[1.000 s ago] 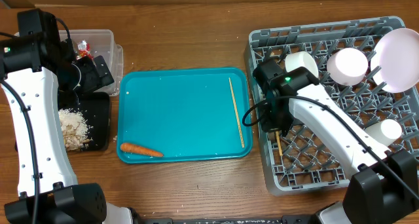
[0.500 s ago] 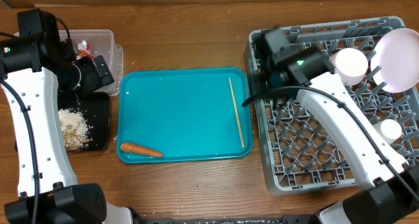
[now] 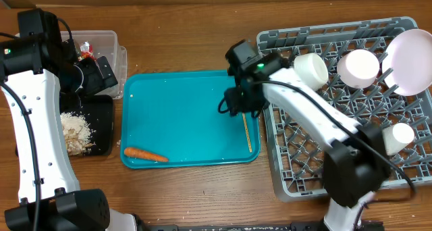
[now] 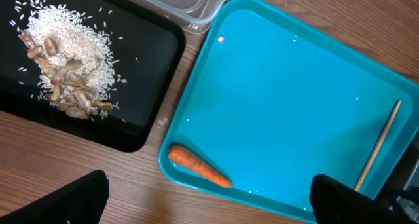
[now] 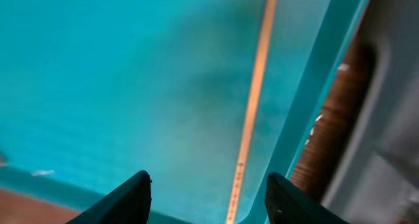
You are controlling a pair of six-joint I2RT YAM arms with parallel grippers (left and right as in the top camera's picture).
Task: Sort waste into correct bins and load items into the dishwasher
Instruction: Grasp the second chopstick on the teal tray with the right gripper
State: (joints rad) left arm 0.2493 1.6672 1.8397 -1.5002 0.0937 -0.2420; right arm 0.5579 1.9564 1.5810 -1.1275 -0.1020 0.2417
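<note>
One wooden chopstick [image 3: 247, 131] lies along the right side of the teal tray [image 3: 182, 116]; it also shows in the right wrist view [image 5: 255, 99]. My right gripper [image 3: 237, 103] hovers open just above it, with the fingers [image 5: 209, 201] either side and nothing held. A small orange carrot [image 3: 145, 154] lies at the tray's front left [image 4: 200, 166]. My left gripper [image 3: 101, 74] is open and empty [image 4: 209, 211], high over the black tray [image 3: 101, 144] that holds rice and beige scraps [image 4: 65, 67]. The clear tub [image 3: 108, 38] holds the red wrapper [image 3: 86, 48].
The grey dish rack [image 3: 270, 42] stands at the right and holds a white plate [image 3: 412, 52], a bowl [image 3: 358, 67], another bowl on its side [image 3: 310, 69] and a small cup [image 3: 399, 135]. The teal tray's right rim sits close to the rack wall.
My right gripper has left the dish rack and swung left, and is now over the chopstick on the teal tray. The left arm has not moved.
</note>
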